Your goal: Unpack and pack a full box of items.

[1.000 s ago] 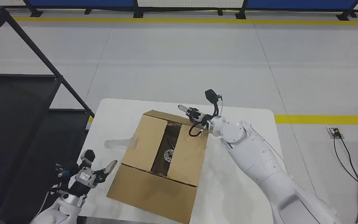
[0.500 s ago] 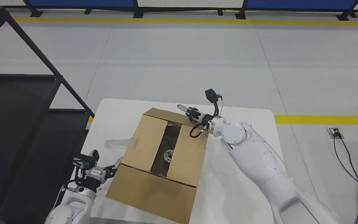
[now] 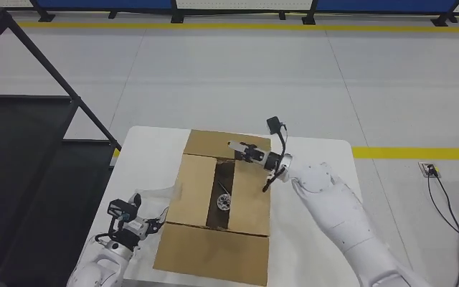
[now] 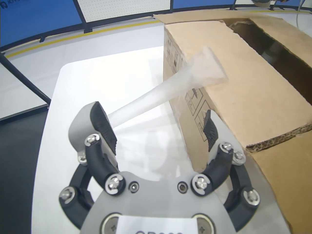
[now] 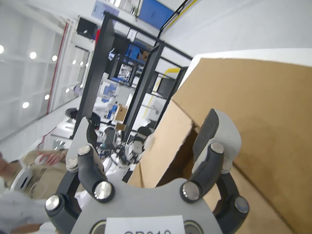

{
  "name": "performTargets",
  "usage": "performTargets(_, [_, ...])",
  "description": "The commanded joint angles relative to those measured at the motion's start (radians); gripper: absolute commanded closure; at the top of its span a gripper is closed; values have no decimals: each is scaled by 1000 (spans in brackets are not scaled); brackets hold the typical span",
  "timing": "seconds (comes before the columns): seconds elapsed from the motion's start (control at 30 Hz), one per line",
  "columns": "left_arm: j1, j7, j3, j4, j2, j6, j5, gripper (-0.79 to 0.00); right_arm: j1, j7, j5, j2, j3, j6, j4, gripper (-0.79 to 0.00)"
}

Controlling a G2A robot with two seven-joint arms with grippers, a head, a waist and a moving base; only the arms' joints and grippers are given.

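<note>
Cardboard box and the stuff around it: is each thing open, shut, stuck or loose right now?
cardboard box: upright, top flaps parted, dark gap down the middle.
item inside: lying in the gap, too small to identify.
left gripper: open, beside the box.
right gripper: open, at the gap's far end.
tape strip: stretched, one end stuck on a flap, the other at a left gripper finger.

Box (image 3: 197,188) now square-on, left hand (image 4: 152,112) closer to its side.

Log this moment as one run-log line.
box on table, top flaps parted | left gripper open beside box, at loose tape strip | right gripper open at flap edge
</note>
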State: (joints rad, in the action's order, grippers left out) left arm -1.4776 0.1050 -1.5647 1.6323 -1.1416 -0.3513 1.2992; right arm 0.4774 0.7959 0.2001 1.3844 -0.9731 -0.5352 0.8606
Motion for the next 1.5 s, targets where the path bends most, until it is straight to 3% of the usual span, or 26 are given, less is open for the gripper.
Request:
performTargets(0.0, [-5,9,4,8,1,-14,17,-785,18,135,30,-17,-29,7,46,-785])
performTargets(0.17, [-12,26,7,10,2,-27,28,-785,75,255,3,-42,-51,73,162,-785])
performTargets(0.43, [-27,68,-26,12,0,-2,-47,-785,134,112,-156,-35,19,223,271,-785])
performTargets(0.73, [-74,116,-51,75,5,-52,-36,-785,64,28,-146,16,123,295,148,-785])
performTargets(1.13, [-101,128,-5,124,6,-90,36,-785,-38,82,60,95,186,221,-53,-785])
performTargets(1.47, [-115,107,45,180,7,-126,105,-785,-74,156,197,122,159,162,-75,-785])
